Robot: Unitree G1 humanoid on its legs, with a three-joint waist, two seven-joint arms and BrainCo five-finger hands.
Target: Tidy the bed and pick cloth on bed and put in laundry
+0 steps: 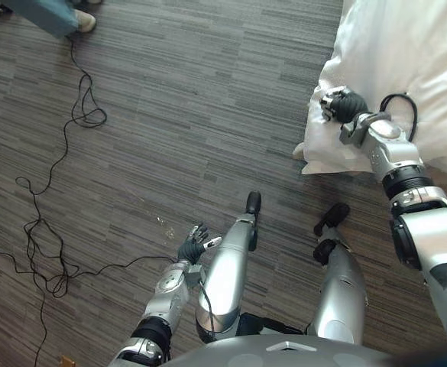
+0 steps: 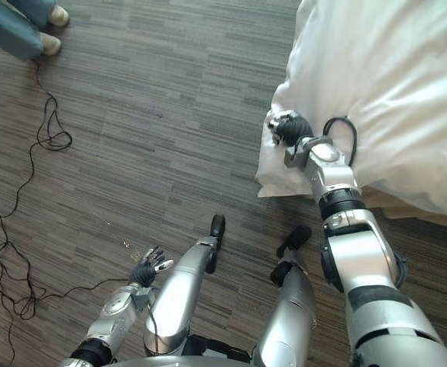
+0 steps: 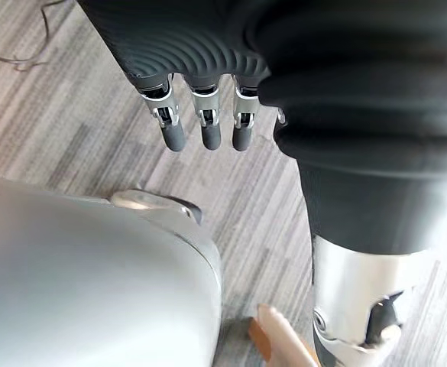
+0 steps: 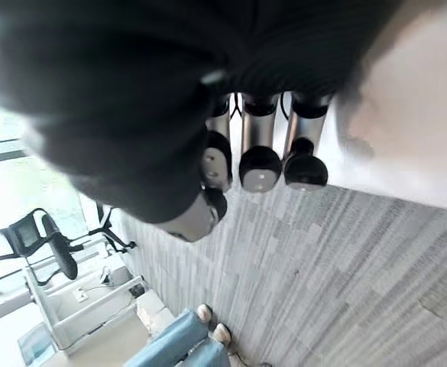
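The bed's white duvet [image 1: 406, 61] takes up the upper right of the eye views, and its corner hangs down toward the floor. My right hand [image 2: 289, 127] is moving fast over that hanging corner's edge. In the right wrist view its fingers [image 4: 260, 164] are curled with the thumb close under them and no cloth between; the duvet [image 4: 414, 130] lies just beside them. My left hand [image 1: 193, 246] hangs low over the floor by my side, fingers [image 3: 208, 126] straight and holding nothing.
A person's legs and shoes [image 2: 24, 30] stand at the far left on the grey striped floor [image 1: 192, 107]. A small beige thing [image 1: 298, 151] pokes out under the duvet's corner. A black chair [image 4: 40, 237] stands farther off.
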